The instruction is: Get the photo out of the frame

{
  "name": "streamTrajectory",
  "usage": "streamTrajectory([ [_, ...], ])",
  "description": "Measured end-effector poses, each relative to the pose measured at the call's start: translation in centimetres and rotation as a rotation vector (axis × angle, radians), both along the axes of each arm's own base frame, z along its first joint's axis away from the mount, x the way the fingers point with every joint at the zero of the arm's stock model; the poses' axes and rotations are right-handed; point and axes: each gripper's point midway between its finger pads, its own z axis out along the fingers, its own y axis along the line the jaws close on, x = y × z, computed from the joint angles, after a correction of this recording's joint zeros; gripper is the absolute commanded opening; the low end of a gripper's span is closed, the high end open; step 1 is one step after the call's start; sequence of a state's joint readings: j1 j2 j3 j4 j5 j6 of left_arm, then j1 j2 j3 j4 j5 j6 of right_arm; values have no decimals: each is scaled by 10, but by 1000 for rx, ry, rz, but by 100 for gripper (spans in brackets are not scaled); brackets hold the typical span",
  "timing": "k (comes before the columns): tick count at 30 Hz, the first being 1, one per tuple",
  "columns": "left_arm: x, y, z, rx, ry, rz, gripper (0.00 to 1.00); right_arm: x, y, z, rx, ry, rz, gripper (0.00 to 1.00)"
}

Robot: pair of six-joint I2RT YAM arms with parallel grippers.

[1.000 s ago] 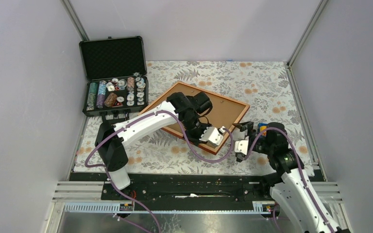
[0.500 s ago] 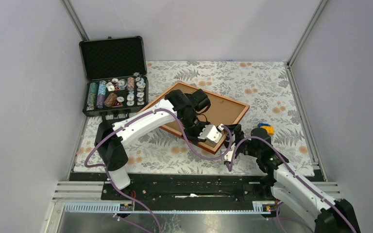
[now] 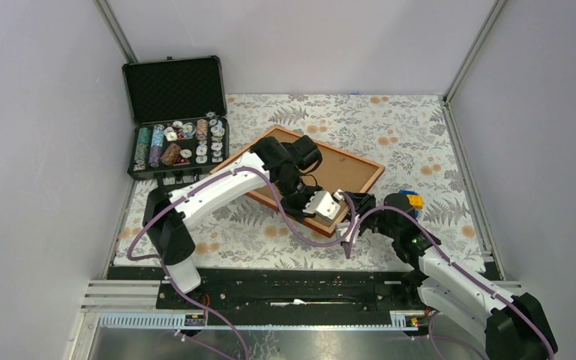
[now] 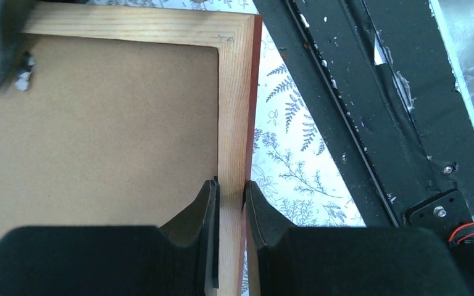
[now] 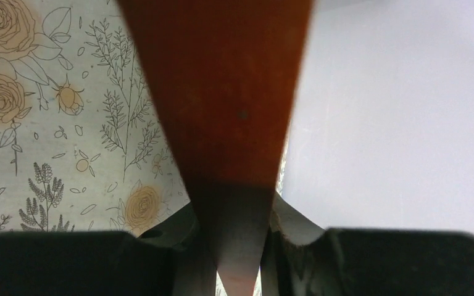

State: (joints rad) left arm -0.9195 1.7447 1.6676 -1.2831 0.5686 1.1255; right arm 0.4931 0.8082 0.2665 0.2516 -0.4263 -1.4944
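Frame (image 3: 345, 169) is held back-up above the table (image 3: 307, 112), backing board (image 4: 99, 123) in place, photo unseen. Left gripper (image 4: 229, 185) clamps one rail; right gripper (image 5: 234, 213) pinches its edge. Board removal and photo extraction remain.

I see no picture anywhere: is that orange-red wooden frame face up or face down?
Face down: the orange-red wooden frame shows its brown fibreboard back upward; no photo shows.

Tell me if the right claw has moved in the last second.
Yes. The right claw shifted left, away from the orange-and-blue block, and now sits on the near corner of the frame.
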Motion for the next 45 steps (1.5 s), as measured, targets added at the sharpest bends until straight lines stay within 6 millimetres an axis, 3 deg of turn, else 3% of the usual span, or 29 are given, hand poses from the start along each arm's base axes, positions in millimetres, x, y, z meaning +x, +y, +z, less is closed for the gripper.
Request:
streamTrajectory([
  [3,2,1,10,-31,-19,8,33,1,0,4,-2,-2,-9,0],
  [8,9,-1,27,-86,-47,58,76,3,0,15,31,50,-41,0],
  [14,43,7,85,-284,-129,249,98,3,-3,30,91,151,-108,0],
  [17,62,21,121,-407,-192,374,99,-1,-6,32,111,175,-127,0],
  [21,71,30,160,-536,-230,488,99,-4,-8,31,126,224,-150,0],
  [24,79,31,168,-563,-232,531,99,-4,-7,40,155,248,-168,0],
  [29,91,37,159,-544,-225,606,99,-4,-7,46,183,294,-193,0],
  [33,92,45,150,-504,-267,567,94,-5,-7,50,193,313,-201,0],
  [41,87,71,109,-390,-341,454,93,-10,-9,59,219,357,-222,0],
  [45,92,74,112,-397,-354,465,93,-14,-9,71,255,416,-250,0],
])
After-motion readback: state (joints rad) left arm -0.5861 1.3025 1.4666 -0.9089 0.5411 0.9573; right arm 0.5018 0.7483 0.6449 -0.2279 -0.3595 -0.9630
